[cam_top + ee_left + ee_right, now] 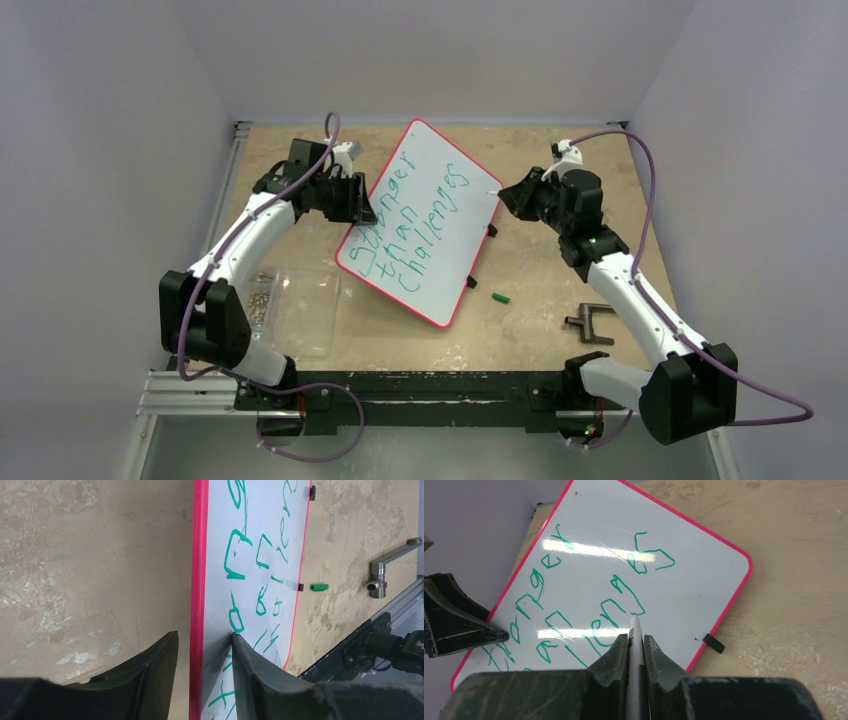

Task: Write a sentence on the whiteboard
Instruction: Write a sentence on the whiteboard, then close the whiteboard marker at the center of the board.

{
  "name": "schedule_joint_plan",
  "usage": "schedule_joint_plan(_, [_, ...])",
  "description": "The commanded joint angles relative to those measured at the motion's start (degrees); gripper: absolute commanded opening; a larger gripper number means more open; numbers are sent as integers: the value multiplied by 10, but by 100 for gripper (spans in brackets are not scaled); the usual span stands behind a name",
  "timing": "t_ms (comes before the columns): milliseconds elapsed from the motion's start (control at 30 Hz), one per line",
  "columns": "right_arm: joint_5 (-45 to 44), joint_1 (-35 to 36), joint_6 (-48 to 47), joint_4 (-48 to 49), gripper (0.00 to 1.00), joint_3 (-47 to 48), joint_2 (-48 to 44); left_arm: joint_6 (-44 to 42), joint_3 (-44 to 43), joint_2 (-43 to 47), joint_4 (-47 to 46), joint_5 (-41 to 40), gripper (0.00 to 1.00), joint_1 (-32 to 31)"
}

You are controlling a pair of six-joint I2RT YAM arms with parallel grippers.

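Observation:
The whiteboard point(445, 215) with its red rim point(199, 555) lies slanted at the table's middle. The sentence point(415, 225) runs across it in green letters point(624, 592) in three lines. My left gripper point(362, 208) stands open astride the board's left rim point(202, 635): one finger rests on the white face, and the other stands off the rim with a gap. My right gripper point(505, 197) is shut on a white marker point(635, 625), whose tip is held in the air, clear of the board's face. In the right wrist view, the right gripper point(636, 638) looks down on the whiteboard point(704, 580).
A green marker cap point(500, 298) lies right of the board, with a metal handle tool point(590, 322) nearer the right arm. A clear plastic sheet point(305, 310) and small screws point(260, 300) lie at front left. Black clips point(471, 282) stick out from the board's right rim.

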State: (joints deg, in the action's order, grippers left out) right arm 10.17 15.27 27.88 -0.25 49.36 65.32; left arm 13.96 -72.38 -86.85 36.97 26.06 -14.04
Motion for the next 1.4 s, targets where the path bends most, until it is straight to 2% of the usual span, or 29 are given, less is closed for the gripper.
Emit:
schedule_joint_plan(0, [4,3,2,19,0,9,-4,-8,15,59,-17,-34,43,-5])
schedule_joint_plan(267, [-3,4,-4,4,0,24,-10,-40,-18,138,22,-68,49,-20])
schedule_joint_plan(333, [-10,5,-8,-4,0,32,-14,-59,-34,148,39,-75,54,-33])
schedule_joint_plan(467, [-33,4,-18,-32,0,53,-28,-100,-70,151,80,-93,57,-79])
schedule_joint_plan(667, [-74,5,-32,-83,0,123,-21,-137,-90,132,102,-105,54,-172])
schedule_joint_plan(767, [-98,5,-37,-99,0,158,-15,-170,-93,112,98,-100,54,-222])
schedule_joint_plan(1033, [-159,4,-38,-129,0,253,-12,-181,-130,4,61,-65,52,-320])
schedule_joint_plan(1367, [-196,4,-33,-145,0,284,-38,-228,-170,-152,-42,-22,44,-408])
